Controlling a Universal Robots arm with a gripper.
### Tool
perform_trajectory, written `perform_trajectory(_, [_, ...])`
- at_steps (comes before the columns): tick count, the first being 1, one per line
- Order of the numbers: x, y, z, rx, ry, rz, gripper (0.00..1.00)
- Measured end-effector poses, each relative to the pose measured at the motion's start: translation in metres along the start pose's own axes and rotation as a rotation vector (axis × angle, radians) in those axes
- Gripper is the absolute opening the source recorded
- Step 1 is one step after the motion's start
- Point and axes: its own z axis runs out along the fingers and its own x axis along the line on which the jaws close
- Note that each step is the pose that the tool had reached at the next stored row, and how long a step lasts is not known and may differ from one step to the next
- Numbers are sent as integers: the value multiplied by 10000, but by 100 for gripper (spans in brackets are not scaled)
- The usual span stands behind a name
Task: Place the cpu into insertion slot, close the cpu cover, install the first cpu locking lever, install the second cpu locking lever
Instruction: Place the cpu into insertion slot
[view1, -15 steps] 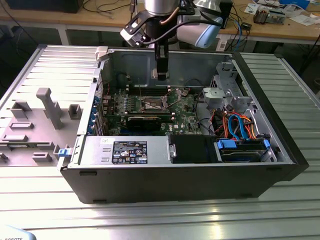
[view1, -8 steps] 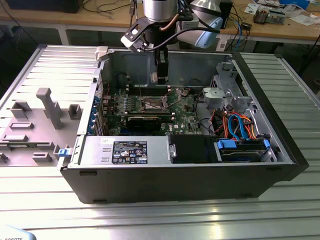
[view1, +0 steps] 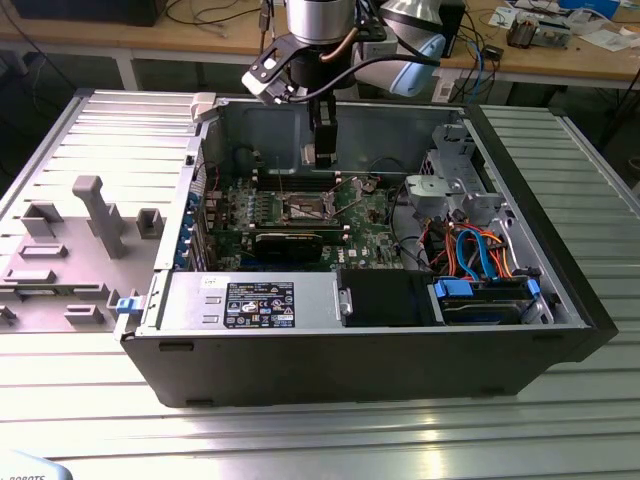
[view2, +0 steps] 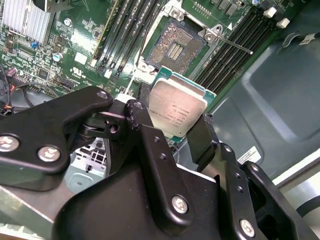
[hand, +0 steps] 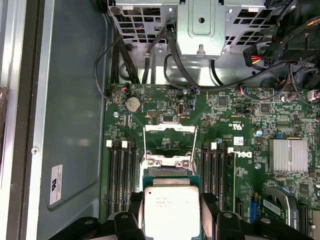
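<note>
My gripper (view1: 322, 150) hangs inside the open computer case, above the motherboard (view1: 365, 215). It is shut on the cpu (view2: 177, 112), a silver-topped square chip with a green edge, pinched by its two sides between the black fingers (hand: 209, 207). The cpu (hand: 171, 210) hovers just short of the insertion slot (view2: 175, 50), whose gold contact field lies bare. The cpu cover (hand: 169, 128) stands raised at the slot's far side. One thin locking lever (view2: 235, 46) sticks out beside the slot, unlatched.
Black memory slots (hand: 120, 180) flank the slot on both sides. A metal drive cage (view1: 455, 185) with orange and blue cables fills the exterior view's right. A power supply (view1: 250, 303) sits at the front. A grey fixture plate (view1: 70, 250) lies outside the case.
</note>
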Motion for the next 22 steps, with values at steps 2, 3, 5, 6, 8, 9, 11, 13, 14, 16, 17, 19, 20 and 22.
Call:
perform_trajectory(2, [0, 0, 0, 0, 0, -1, 54])
perform_trajectory(3, [0, 0, 0, 0, 0, 0, 54])
perform_trajectory(5, [0, 0, 0, 0, 0, -1, 54])
perform_trajectory(6, [0, 0, 3, -1, 1, -1, 54])
perform_trajectory(8, [-2, -11, 127, -2, 6, -62, 54])
perform_trajectory(9, [-2, -11, 137, -2, 2, -62, 54])
perform_trajectory(11, [-1, -12, 145, -8, 9, -62, 54])
perform_trajectory(13, [-2, -14, 159, -6, 6, -62, 54])
perform_trajectory(14, [-2, -15, 165, -7, 5, -62, 54])
perform_trajectory(16, [-3, -17, 178, -6, 5, -62, 54])
perform_trajectory(17, [-3, -21, 195, -7, 5, -61, 54])
perform_trajectory(19, [-4, -34, 253, -12, 6, -62, 54])
perform_trajectory(20, [-4, -38, 271, -14, 6, -61, 54])
perform_trajectory(22, [-5, -47, 310, -15, 4, -58, 54])
